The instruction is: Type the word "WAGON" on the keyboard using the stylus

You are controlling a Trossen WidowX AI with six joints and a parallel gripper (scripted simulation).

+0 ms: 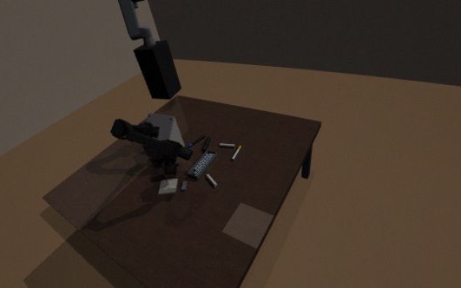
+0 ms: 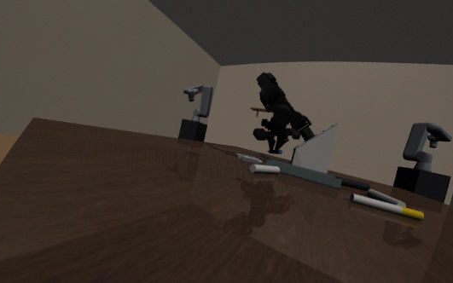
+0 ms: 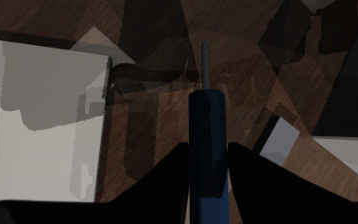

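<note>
My gripper (image 3: 208, 152) (image 1: 170, 166) (image 2: 274, 147) is shut on the dark blue stylus (image 3: 207, 125). The stylus's thin grey tip (image 3: 205, 62) points away over the wooden desk. In the exterior view the gripper hangs a little above the desk, left of the keyboard (image 2: 311, 175) (image 1: 201, 165), a flat grey-green slab with light keys. In the top view the gripper is just left of the keyboard's near end. The keyboard is not clearly seen in the wrist view.
A white wedge (image 1: 165, 126) (image 2: 316, 151) stands behind the arm. A white pad (image 1: 167, 186) (image 3: 40, 135) and a small grey block (image 1: 184, 186) (image 3: 280, 140) lie by the gripper. Markers lie around the keyboard: white (image 1: 211, 180) (image 2: 264, 169), yellow-capped (image 1: 236, 153) (image 2: 388, 207), black (image 1: 207, 144).
</note>
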